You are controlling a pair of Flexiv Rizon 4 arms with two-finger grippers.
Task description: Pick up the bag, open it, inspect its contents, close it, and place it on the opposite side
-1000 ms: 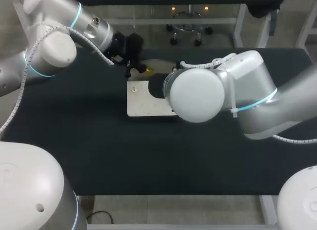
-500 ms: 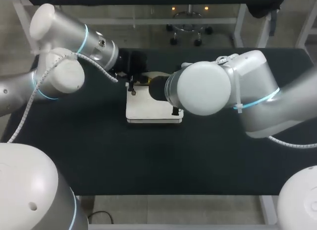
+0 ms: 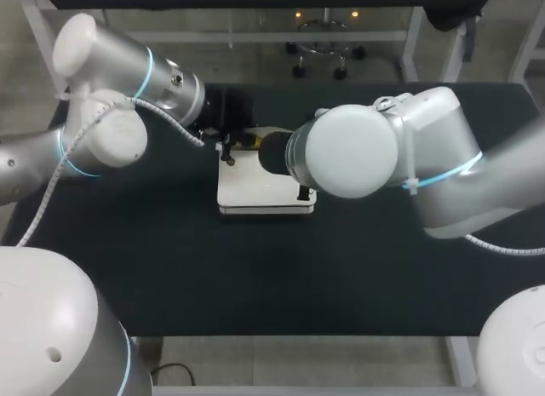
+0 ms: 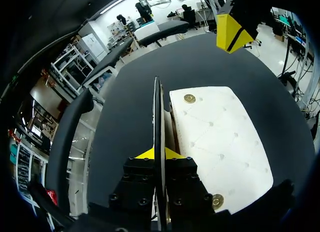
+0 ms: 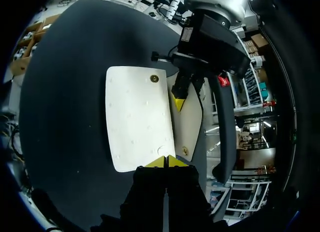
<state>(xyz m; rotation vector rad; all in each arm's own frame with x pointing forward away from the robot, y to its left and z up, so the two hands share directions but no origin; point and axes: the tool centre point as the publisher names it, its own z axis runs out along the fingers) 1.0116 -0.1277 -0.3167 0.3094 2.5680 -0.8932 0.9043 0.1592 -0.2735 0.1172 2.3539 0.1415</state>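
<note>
The white quilted bag [image 3: 260, 187] with brass snaps lies flat at the table's middle. In the left wrist view the bag [image 4: 220, 142] lies beside my left gripper [image 4: 159, 153], which is shut on a thin dark-edged flap [image 4: 156, 112] standing on edge. In the head view the left gripper [image 3: 228, 147] is at the bag's far left corner. My right gripper [image 5: 165, 161] is shut on the bag's [image 5: 140, 117] right edge, facing the left gripper [image 5: 178, 101]; the cream flap [image 5: 191, 122] rises beside it. The right arm's joint [image 3: 358, 153] hides its gripper from above.
A black strap [image 5: 222, 127] curves past the flap on the far side of the bag. Black tabletop [image 3: 170, 260] stretches bare to the left, right and front of the bag.
The bag has slid slightly toward the front. Both arms moved with it, the left arm coming in toward the middle. Little has changed in the last half second.
</note>
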